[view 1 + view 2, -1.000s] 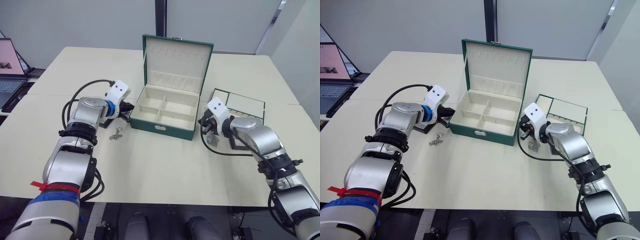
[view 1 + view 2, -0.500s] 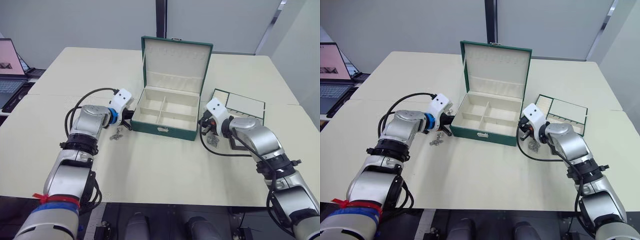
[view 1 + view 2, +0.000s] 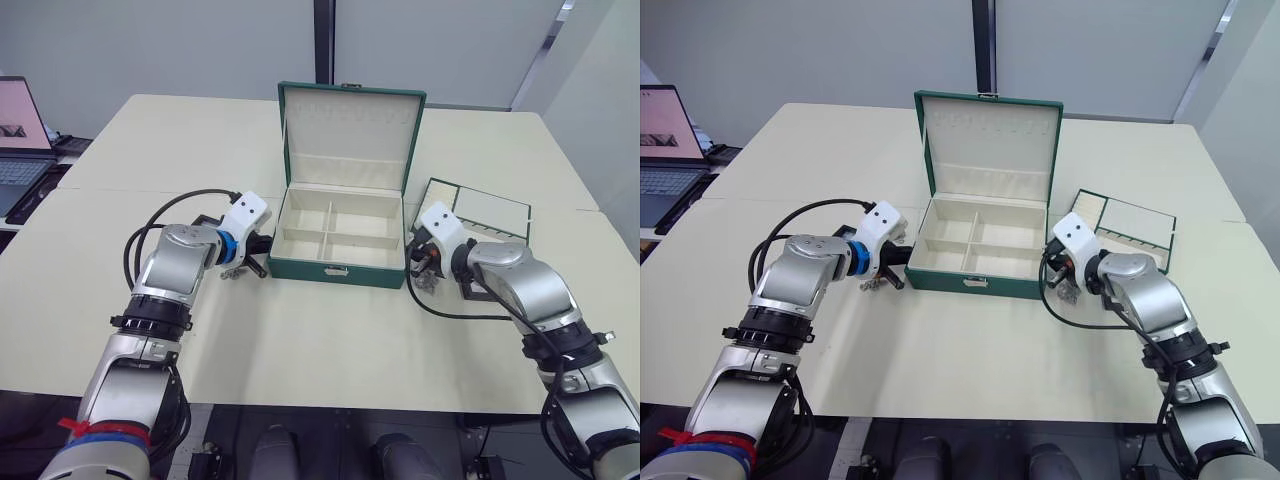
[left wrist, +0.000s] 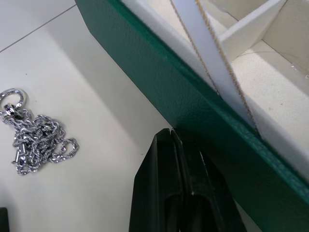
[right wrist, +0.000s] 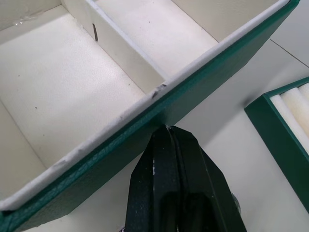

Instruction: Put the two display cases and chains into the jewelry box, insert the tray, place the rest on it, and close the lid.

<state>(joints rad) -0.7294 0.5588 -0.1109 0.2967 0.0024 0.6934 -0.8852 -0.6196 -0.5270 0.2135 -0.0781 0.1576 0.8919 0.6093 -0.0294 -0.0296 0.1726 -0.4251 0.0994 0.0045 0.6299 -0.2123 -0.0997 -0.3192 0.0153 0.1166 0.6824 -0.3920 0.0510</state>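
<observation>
2 claws pinched together press 1 jewelry box (image 3: 340,268), left claw (image 4: 175,137), right claw (image 5: 166,131); 1 tray (image 3: 478,205) beside.

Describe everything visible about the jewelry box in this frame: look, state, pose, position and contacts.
The jewelry box is a deep rectangular box, dark green outside with cream lining. Cream dividers split its interior into compartments, all empty. A small silver clasp sits on its front wall. Its lid stands open and upright. It rests mid-table. The left gripper, fingers shut, presses its tips against one side wall; the right gripper, also shut, touches the opposite wall. A chain lies on the table beside it, apart from it.
</observation>
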